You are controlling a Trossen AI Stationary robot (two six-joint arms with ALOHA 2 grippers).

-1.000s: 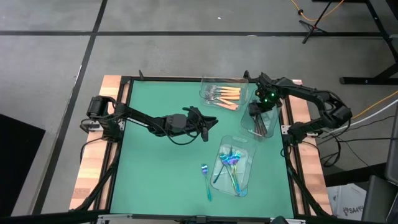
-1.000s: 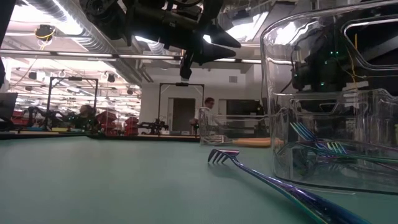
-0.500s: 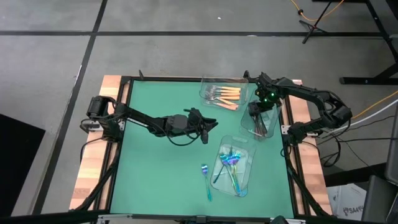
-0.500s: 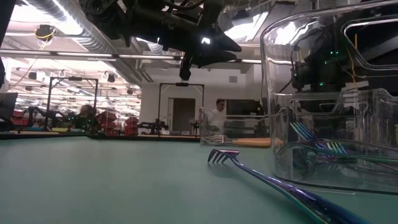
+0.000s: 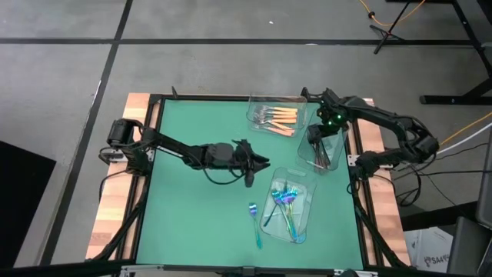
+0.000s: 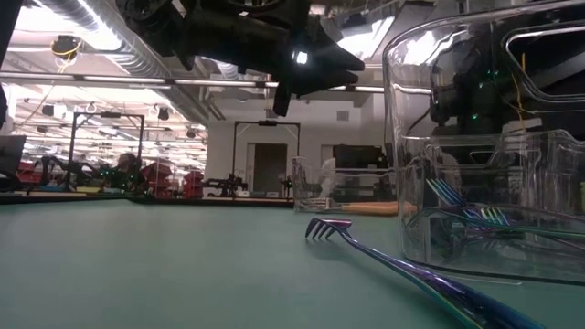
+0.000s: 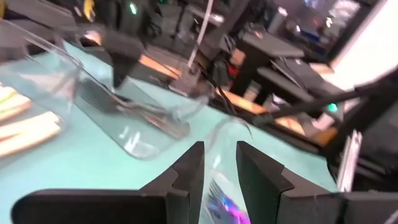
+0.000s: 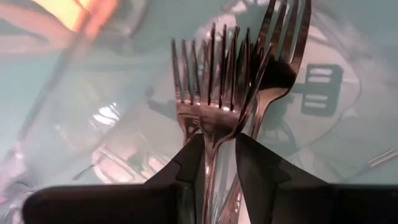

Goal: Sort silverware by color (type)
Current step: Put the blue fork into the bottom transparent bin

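Several dark forks [image 8: 217,93] lie in a clear tray [image 5: 336,158] at the table's right edge. My right gripper [image 8: 220,158] hangs over them, pointing down, open, with one fork's neck showing in its gap. Orange-handled forks [image 5: 280,117] lie in a far tray [image 5: 256,108]. Iridescent blue forks [image 5: 286,201] lie in a near tray [image 5: 307,192]. One blue fork [image 5: 254,223] lies flat on the green mat beside that tray. My left gripper [image 5: 264,160] hovers over the table's middle, roughly level, open and empty. My right gripper stands from above with its fingers [image 8: 186,158] on either side of a dark fork's neck [image 8: 214,134]. I cannot tell whether they touch it. The forks lie in the tray below.
The three clear trays crowd the right half of the mat. The left half of the green mat [image 5: 192,208] is open surface. In the low view the loose blue fork [image 6: 393,260] lies just in front of the near tray's wall [image 6: 475,183].
My left gripper has stayed in place but turned at the wrist and rolled, so its fingers have swung a little toward the table's near edge. The forks and trays lie as before.
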